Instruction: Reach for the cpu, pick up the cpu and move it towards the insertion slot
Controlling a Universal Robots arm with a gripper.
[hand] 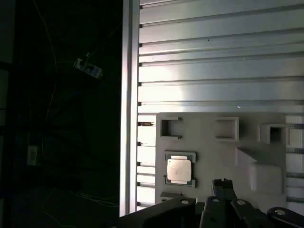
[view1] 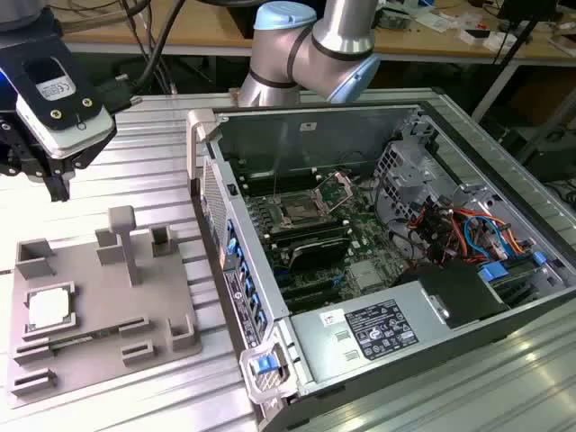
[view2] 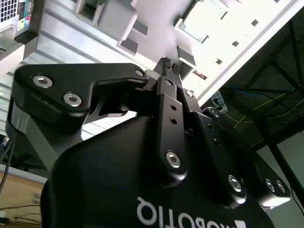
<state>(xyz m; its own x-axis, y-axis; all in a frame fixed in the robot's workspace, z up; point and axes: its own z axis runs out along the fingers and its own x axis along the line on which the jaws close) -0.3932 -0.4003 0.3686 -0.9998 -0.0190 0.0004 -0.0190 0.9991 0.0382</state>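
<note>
The cpu [view1: 49, 308] is a small pale square chip lying flat in a pocket of the gray fixture plate [view1: 99, 297], at the exterior view's lower left. In the first wrist view the cpu [hand: 179, 170] sits in its pocket on the plate [hand: 209, 142], just beyond the fingertips. My gripper [view1: 61, 191] hangs high above the plate's far end, apart from the chip, its fingers together and holding nothing. Both wrist views show the gripper [view2: 171, 64] [hand: 222, 182] shut. The insertion slot [view1: 297, 213], a silver-framed socket, lies on the motherboard inside the open computer case.
The open case [view1: 207, 180] stands to the exterior view's right of the plate, with a tall side wall between them. Upright posts [view1: 126, 236] rise from the plate. A labelled power supply box [view1: 378, 328] and cables [view1: 468, 234] fill the case. The table edge [hand: 130, 118] borders dark floor.
</note>
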